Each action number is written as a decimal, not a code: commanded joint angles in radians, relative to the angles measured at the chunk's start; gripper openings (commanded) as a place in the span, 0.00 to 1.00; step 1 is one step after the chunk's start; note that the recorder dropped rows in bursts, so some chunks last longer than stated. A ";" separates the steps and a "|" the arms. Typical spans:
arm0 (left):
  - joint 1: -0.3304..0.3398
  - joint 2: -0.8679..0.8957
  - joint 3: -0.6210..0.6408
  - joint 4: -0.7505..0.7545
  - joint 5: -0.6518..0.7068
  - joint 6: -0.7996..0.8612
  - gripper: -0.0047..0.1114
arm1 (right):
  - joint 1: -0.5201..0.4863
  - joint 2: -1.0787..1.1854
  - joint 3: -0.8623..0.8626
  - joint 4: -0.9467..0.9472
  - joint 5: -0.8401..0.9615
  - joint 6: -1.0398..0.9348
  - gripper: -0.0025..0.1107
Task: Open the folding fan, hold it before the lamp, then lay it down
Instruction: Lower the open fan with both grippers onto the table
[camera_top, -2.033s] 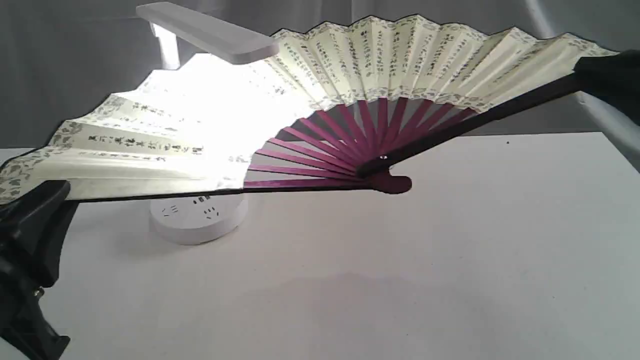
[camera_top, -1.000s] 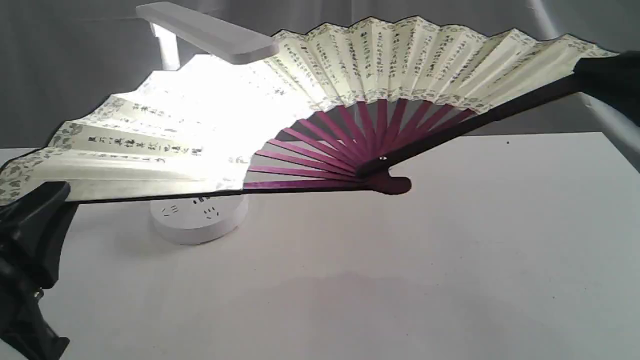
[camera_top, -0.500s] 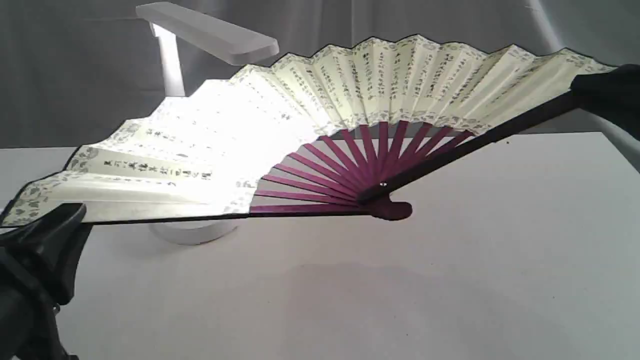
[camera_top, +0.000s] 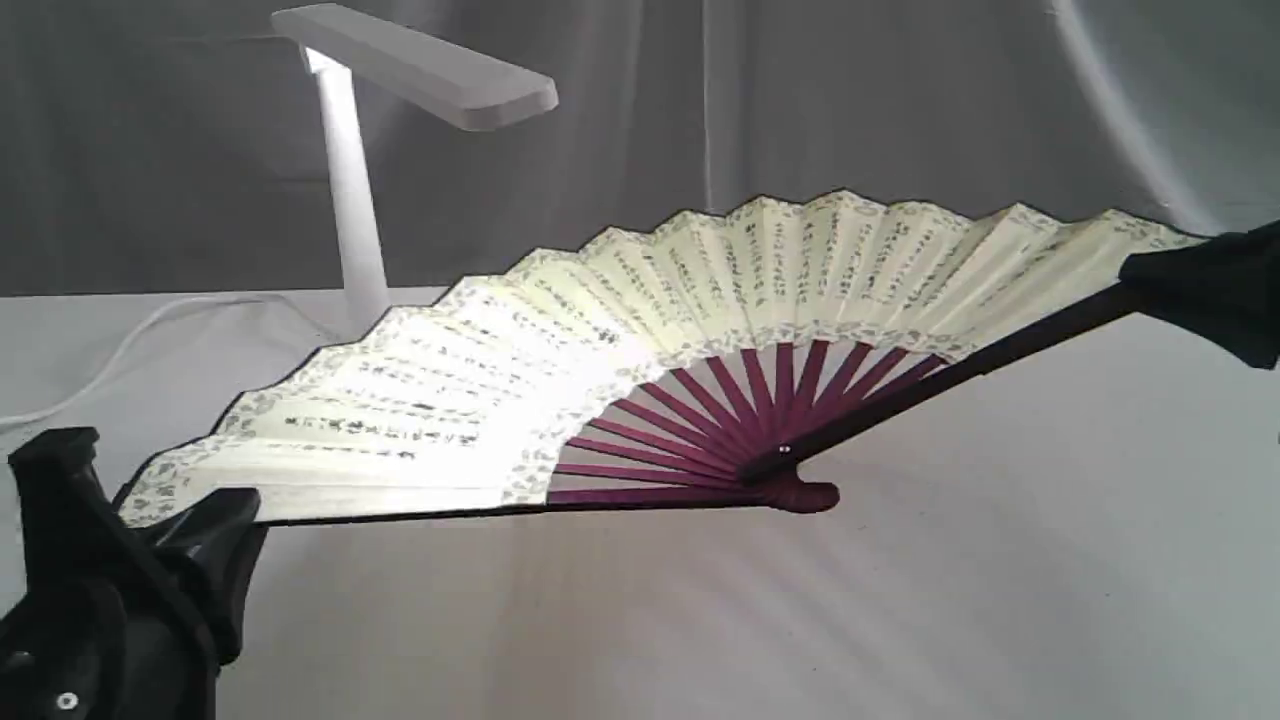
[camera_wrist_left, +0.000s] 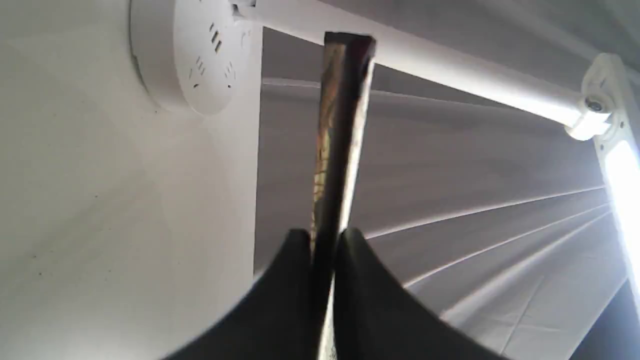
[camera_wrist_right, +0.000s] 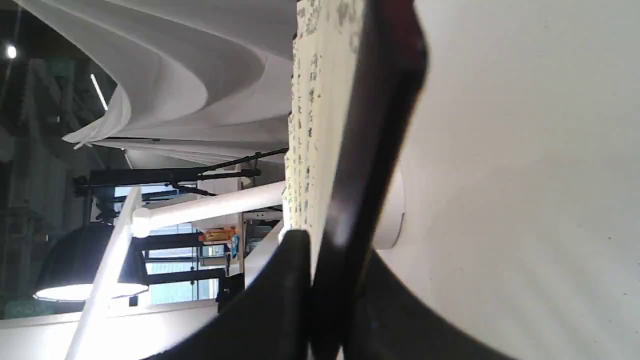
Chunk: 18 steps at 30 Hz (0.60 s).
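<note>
one spread folding fan (camera_top: 700, 290) before lamp (camera_top: 420, 65)

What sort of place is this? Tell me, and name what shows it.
Probably a studio-like robot lab: a draped grey backdrop, a plain white table, and a dome studio light beyond the drapes.

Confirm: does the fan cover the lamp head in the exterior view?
No, the lamp head shows whole, well above the top edge of the fan.

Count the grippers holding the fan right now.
2. The left gripper clamps the folding fan at its left guard end; the right gripper clamps the right guard end. Neither is hidden.
</note>
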 joint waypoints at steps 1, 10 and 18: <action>0.013 0.052 -0.039 -0.066 -0.089 -0.023 0.04 | -0.019 0.019 0.000 -0.046 -0.093 -0.054 0.02; 0.013 0.207 -0.129 -0.058 -0.089 -0.024 0.04 | -0.020 0.064 0.000 -0.065 -0.152 -0.057 0.02; 0.013 0.324 -0.224 -0.042 -0.089 -0.024 0.04 | -0.023 0.100 0.000 -0.065 -0.237 -0.057 0.02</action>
